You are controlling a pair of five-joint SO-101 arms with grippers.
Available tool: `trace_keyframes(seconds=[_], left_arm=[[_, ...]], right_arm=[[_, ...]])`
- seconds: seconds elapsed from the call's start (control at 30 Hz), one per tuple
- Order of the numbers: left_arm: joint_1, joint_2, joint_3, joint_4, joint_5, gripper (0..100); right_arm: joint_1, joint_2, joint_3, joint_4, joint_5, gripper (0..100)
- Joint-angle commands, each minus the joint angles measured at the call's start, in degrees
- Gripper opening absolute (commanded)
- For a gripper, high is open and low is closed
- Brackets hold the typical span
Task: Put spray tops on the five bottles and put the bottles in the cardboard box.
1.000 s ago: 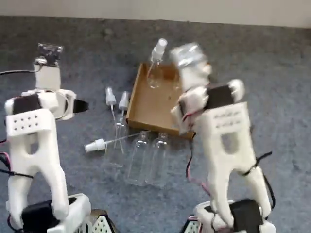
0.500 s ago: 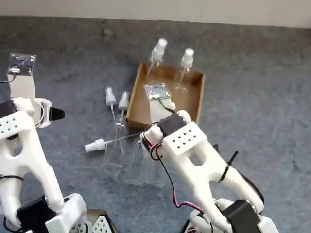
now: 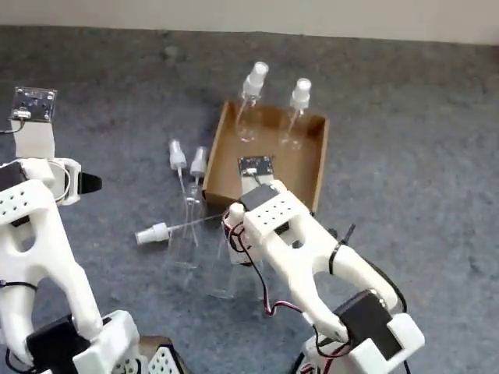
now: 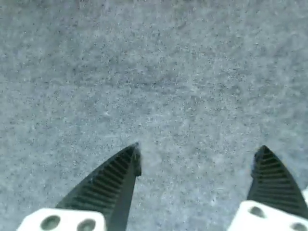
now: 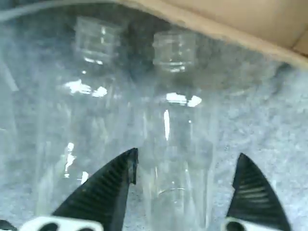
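Grey, carpet-like table. Nearest: right gripper open, jaws spread either side of a topless bottle lying flat, not pinching it. Second bottle, also topless, lies just beside it and parallel; both necks point at the box wall close ahead. Third bottle lies apart to the left, topless too. One loose spray top lies on the table left of it, its thin tube crossing that bottle.

Left gripper open wide, hanging over bare table well to the left, holding nothing.

Farther out: two more spray tops lie side by side just outside the box's left wall, tubes trailing toward the third bottle. Inside the box, at the far wall, two capped bottles, side by side, white tops showing above the rim. Upright or leaning: cannot tell.
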Motion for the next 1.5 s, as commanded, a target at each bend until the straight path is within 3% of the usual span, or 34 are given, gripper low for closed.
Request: trace_keyframes(seconds=[0.0,0.13,0.27,0.5,0.7,0.9,1.1,1.27,1.47], left_arm=[[-0.2,-0.7,-0.7,-1.3,-0.2,30],[0.0,-0.7,-0.7,-1.3,-0.2,30],[2.1,-0.7,-0.3,-1.3,-0.2,30],[9.6,-0.6,-0.5,4.3,-0.1,30],[17.4,-0.2,-0.1,9.7,3.6,30],[25.9,-0.3,3.9,15.1,7.6,30],[25.2,-0.3,13.8,10.5,-8.2,30],[19.6,-0.2,14.3,6.4,-13.5,24],[18.2,-0.2,14.8,4.4,-21.0,24]], right_arm=[[2.4,-0.9,3.0,-0.5,-0.5,14.5],[5.0,-3.6,5.2,-0.2,12.0,0.0],[8.3,-10.5,6.6,1.4,15.8,0.5],[14.7,-30.5,5.1,10.3,33.8,0.4],[33.3,-39.4,0.0,17.5,45.7,0.4],[54.2,-29.0,-2.9,10.3,56.0,0.4],[62.3,-8.6,-3.0,1.5,61.1,0.4],[63.0,1.6,-7.7,0.0,60.9,0.4],[61.9,3.6,-9.5,-0.4,60.8,0.4]])
